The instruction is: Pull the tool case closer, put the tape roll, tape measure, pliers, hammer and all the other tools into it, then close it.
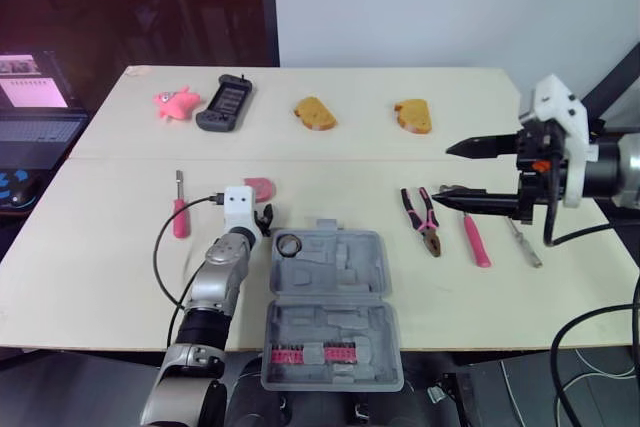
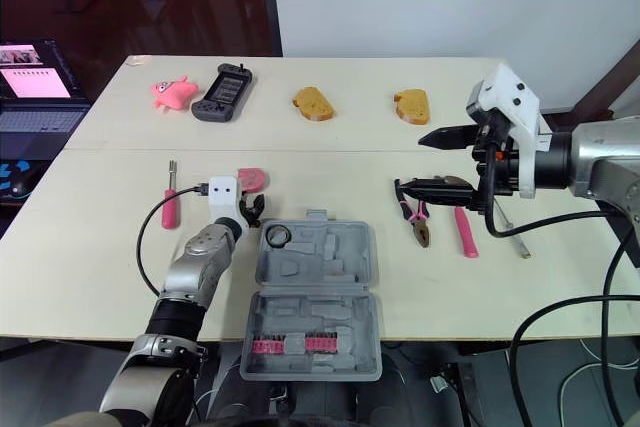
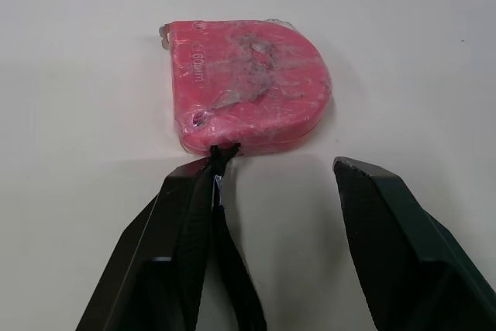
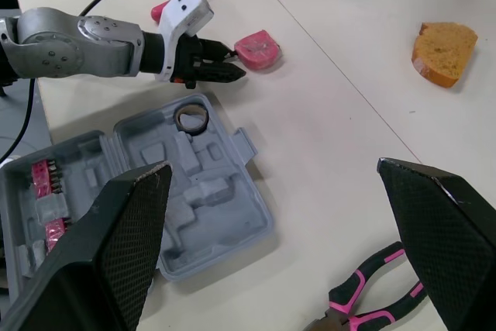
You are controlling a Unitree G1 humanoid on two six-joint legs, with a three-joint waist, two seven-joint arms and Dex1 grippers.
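Fingers (image 3: 387, 230) of the left gripper (image 3: 275, 167) stand wide just short of the tape measure (image 3: 248, 83); a shallow advance could shove it away.

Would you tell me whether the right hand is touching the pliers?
Apart. In the right wrist view the pliers lie on the table between the wide-open fingers of the right hand, well below them both.

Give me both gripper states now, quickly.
Left gripper: open, empty, just short of the tape measure.
Right gripper: open wide, empty, near the pliers.
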